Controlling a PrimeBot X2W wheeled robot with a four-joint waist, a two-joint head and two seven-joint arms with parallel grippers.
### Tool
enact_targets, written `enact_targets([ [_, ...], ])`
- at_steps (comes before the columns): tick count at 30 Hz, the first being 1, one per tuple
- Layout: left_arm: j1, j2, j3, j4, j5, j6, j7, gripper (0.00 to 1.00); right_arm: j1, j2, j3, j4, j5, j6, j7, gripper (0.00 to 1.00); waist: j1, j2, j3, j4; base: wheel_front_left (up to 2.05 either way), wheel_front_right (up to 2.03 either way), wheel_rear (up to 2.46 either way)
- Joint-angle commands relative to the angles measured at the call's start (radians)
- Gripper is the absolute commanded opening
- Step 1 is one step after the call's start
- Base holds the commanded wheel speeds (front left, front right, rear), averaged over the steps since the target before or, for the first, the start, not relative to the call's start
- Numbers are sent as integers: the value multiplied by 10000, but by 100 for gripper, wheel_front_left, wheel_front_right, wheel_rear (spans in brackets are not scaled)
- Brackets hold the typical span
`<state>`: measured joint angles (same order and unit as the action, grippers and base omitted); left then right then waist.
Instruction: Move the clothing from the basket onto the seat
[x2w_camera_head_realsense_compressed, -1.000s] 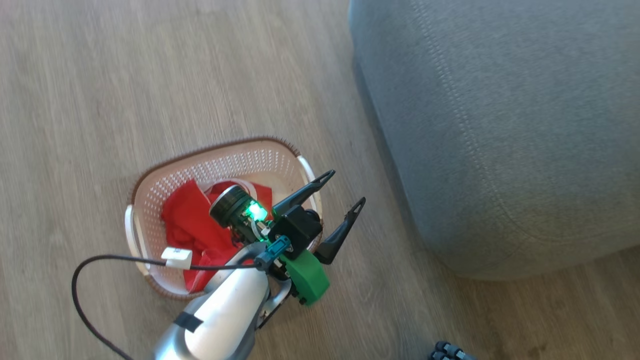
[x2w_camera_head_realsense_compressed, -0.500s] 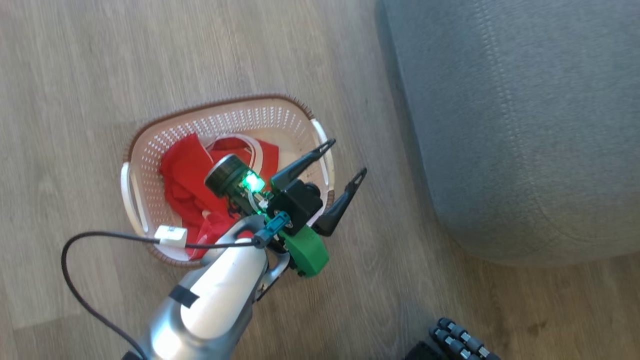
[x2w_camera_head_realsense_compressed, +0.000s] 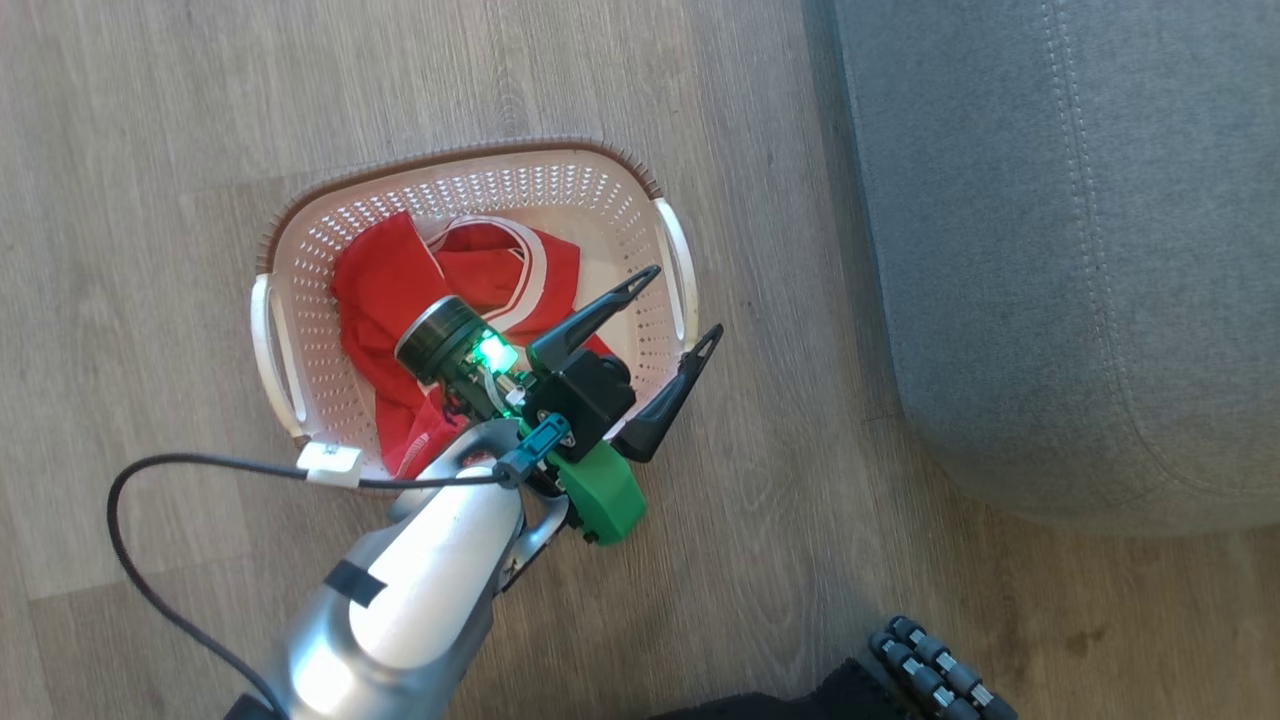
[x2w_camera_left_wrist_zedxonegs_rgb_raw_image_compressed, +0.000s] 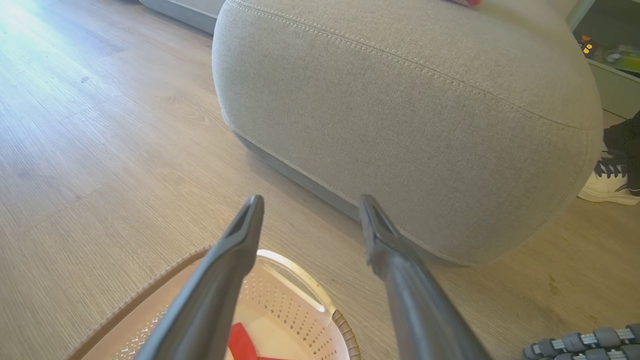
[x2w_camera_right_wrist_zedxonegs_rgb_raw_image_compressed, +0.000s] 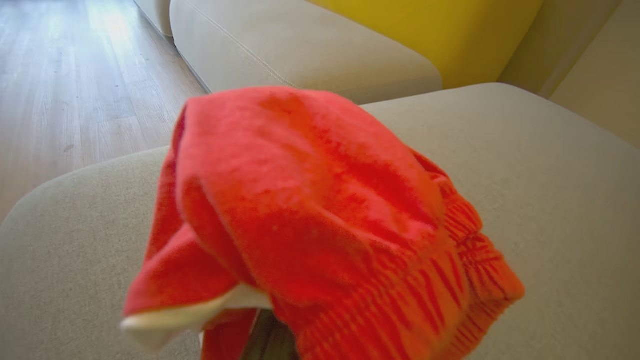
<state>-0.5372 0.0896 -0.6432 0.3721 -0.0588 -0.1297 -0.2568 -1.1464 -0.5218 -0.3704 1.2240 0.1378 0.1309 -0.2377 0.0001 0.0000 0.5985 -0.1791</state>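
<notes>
Clothing (x2w_camera_head_realsense_compressed: 470, 280) lies partly in the basket (x2w_camera_head_realsense_compressed: 450, 160), a crumpled red heap with a white band showing, low against the perforated walls. The basket stands on the wooden floor (x2w_camera_head_realsense_compressed: 200, 100) just beside the seat (x2w_camera_head_realsense_compressed: 1060, 250), likely so each carry is short. The left pincer (x2w_camera_head_realsense_compressed: 685, 300) hangs over the basket's edge nearest the seat, jaws spread as wide as they go and holding nothing. One finger is above the inside of the basket and the other above the rim, which looks like a ready pose for reaching down to the next piece. In the right wrist view a red garment (x2w_camera_right_wrist_zedxonegs_rgb_raw_image_compressed: 310, 215) with striped trim and a white edge droops in front of the camera, over the grey cushion of the seat. The right pincer (x2w_camera_right_wrist_zedxonegs_rgb_raw_image_compressed: 270, 337) is closed tight beneath it, almost wholly hidden by the cloth, so the garment is judged to be gripped from within its folds. Held above the cushion like that, it seems placed for letting go there; the piece in the basket has yet to follow.
</notes>
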Motion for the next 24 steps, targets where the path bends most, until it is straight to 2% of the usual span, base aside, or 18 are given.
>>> enact_targets([
  [1,-222,46,252,-336,107,-9,-49,100,-30,-491,29,-88,-60,-2,-1,0,-1,0,7,23,0,0,0],
  [11,-258,45,345,-363,85,-9,-49,100,-92,-218,49,497,36,-2,118,0,-1,0,-11,43,0,0,0],
  [12,-245,27,390,-374,42,-9,-49,100,-104,-224,50,512,80,-2,117,29,-1,0,-21,41,0,0,0],
  [13,-240,15,412,-377,22,-9,-49,100,-124,-245,61,523,105,-2,101,100,-1,0,-35,38,0,0,0],
  [17,-219,-4,395,-341,9,-9,-49,100,-126,-247,219,565,106,-2,97,100,-1,0,-139,33,0,0,0],
  [24,-40,-111,380,-195,-97,-9,-49,100,229,-240,593,632,81,-2,820,100,-1,0,-785,103,0,0,0],
])
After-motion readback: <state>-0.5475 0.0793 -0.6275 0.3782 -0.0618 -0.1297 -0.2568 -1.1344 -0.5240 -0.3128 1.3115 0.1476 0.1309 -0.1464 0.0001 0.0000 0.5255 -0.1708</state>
